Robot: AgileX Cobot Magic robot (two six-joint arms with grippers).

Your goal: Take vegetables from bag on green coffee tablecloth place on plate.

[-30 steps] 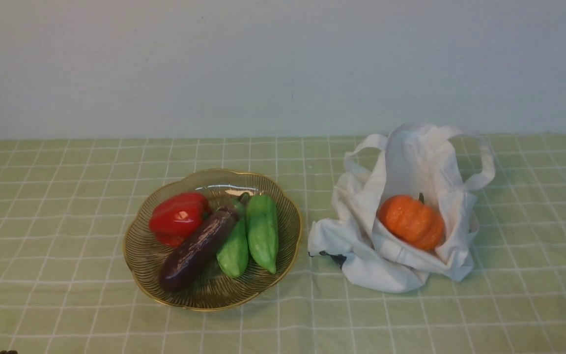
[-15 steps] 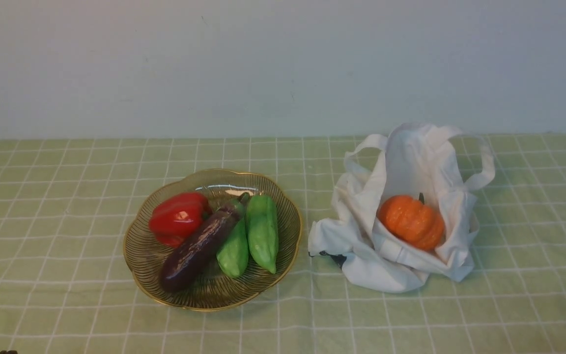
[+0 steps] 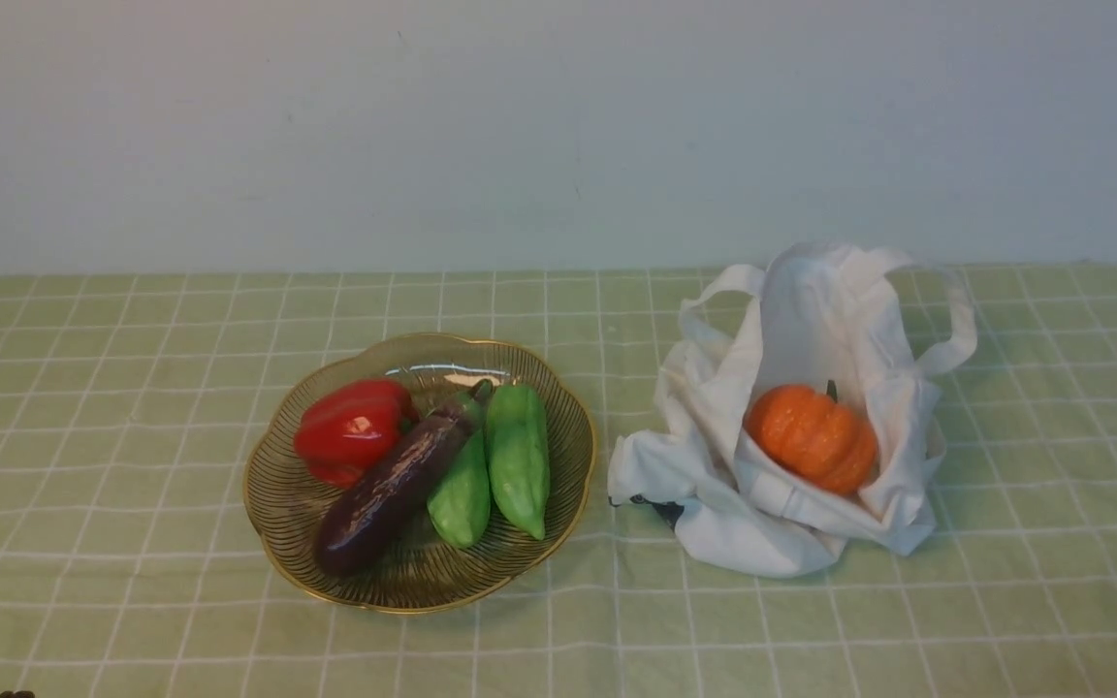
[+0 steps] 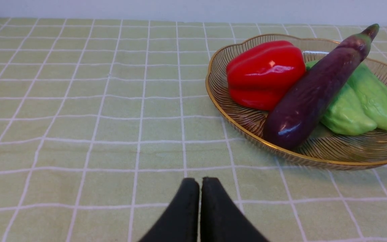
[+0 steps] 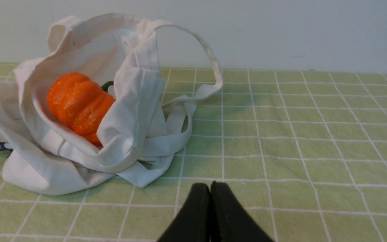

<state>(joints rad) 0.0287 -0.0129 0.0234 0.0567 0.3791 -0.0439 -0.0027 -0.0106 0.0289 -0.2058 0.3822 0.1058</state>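
The amber glass plate (image 3: 272, 504) sits left of centre on the pale green checked tablecloth (image 3: 132, 388). The purple eggplant (image 3: 389, 490) lies in the plate, between a red pepper and green vegetables; it also shows in the left wrist view (image 4: 311, 94). The orange pumpkin (image 3: 811, 436) lies inside the open white bag (image 3: 762, 523), also in the right wrist view (image 5: 77, 102). My left gripper (image 4: 200, 183) is shut and empty, low over the cloth, short of the plate (image 4: 220, 104). My right gripper (image 5: 210, 188) is shut and empty, near the bag (image 5: 45, 168).
A red bell pepper (image 3: 350, 427) and two green vegetables (image 3: 518, 451) share the plate. The bag's loop handles (image 5: 210, 64) stick up and drape on the cloth. A pale wall stands behind the table.
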